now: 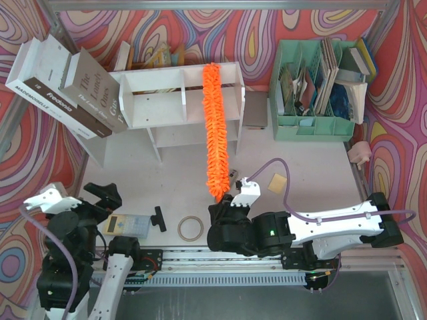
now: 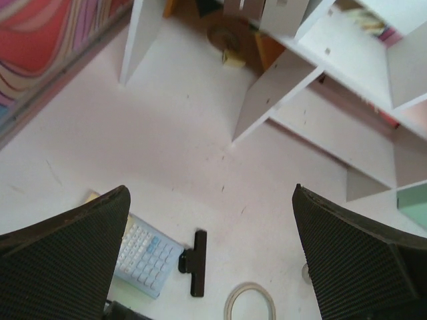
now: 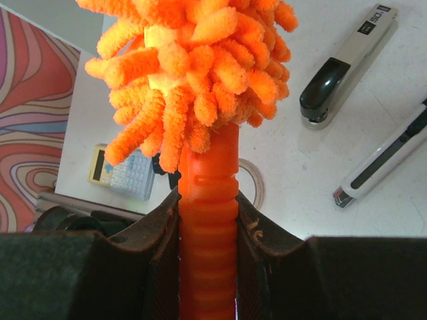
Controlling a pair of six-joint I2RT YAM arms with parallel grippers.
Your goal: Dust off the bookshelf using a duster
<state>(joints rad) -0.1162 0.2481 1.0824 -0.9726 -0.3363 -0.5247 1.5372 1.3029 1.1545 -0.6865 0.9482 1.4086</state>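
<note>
Risk, grip: the long duster (image 1: 215, 127) was held only at its handle end. A sideways drag on the fluffy head could probably twist or slide the handle in the jaws.
Risk, table: the calculator (image 1: 127, 225), tape roll (image 1: 191, 229) and black clip (image 1: 159, 218) lay near the arm bases. A low swing of the right arm might knock them.
Risk, shelf: the bookshelf (image 1: 160, 80) looked light. Pressing too hard could push it back, or toward the books (image 1: 63, 83) leaning at its left.
Left gripper (image 2: 210, 190): jaws wide apart, holding nothing, hanging over bare table short of the shelf.
Right gripper (image 3: 208, 200): closed tight on the ribbed orange handle, fingers pressed to both sides, just below the fluff.
Duster position: ran away from the right gripper, across the right part of the shelf to its top edge. Contact with the boards could not be judged from overhead.
</note>
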